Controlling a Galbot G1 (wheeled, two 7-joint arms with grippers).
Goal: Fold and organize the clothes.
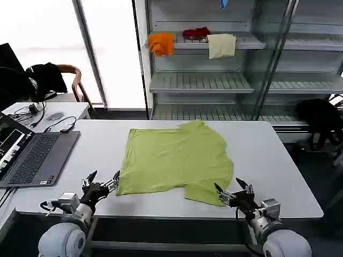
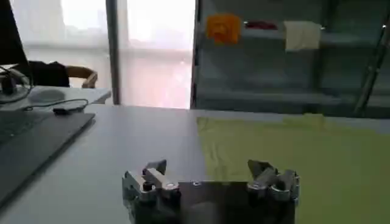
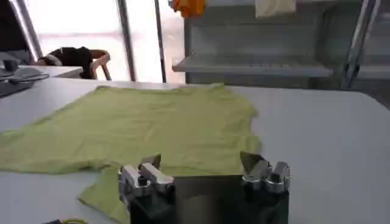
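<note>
**Both jaws spread at the near edge, shirt flat between them**

Low over the near edge of the table (image 1: 278, 160), both grippers point forward with jaws spread and nothing between them. The left gripper (image 1: 101, 181) sits just beside the shirt's near-left corner, its tips close to the hem but apart from it; its wrist view shows that gripper (image 2: 210, 176) with bare table under one finger and the yellow-green cloth beginning under the other. The right gripper (image 1: 231, 191) is at the shirt's near-right part, close to the sleeve that hangs toward the table edge; its wrist view has the gripper (image 3: 204, 169) right at the cloth's near edge.

The shirt (image 1: 174, 160) lies spread out in the middle of the table, lime yellow-green, plain on the side facing up, with soft wrinkles. One sleeve pokes toward the shelves (image 1: 203, 83), the other toward the robot.

Whether the right jaw tips touch the cloth cannot be told. A laptop (image 1: 32, 155) lies on the table's left, cut off by the picture edge.
</note>
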